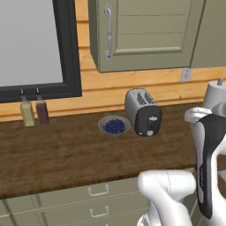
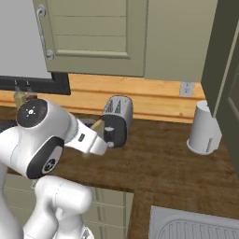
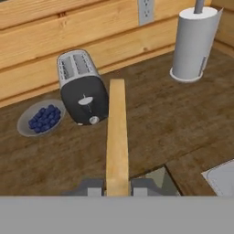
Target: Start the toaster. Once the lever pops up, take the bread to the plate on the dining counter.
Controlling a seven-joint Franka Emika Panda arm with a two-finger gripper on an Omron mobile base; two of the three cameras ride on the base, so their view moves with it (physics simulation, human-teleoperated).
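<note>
Our gripper (image 3: 117, 185) is clamped on the bread (image 3: 117, 137), held edge-on between both fingertips (image 3: 93, 186), raised above the worktop (image 3: 151, 123) and pulled back from the toaster (image 3: 82, 89).

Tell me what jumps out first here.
The bread, seen edge-on, is pinched upright in the shut tool above the wood worktop. Beyond it the toaster stands with both slots empty, black end face toward the camera, a bowl of blueberries beside it. A paper towel roll stands by the wall near the outlet.
</note>
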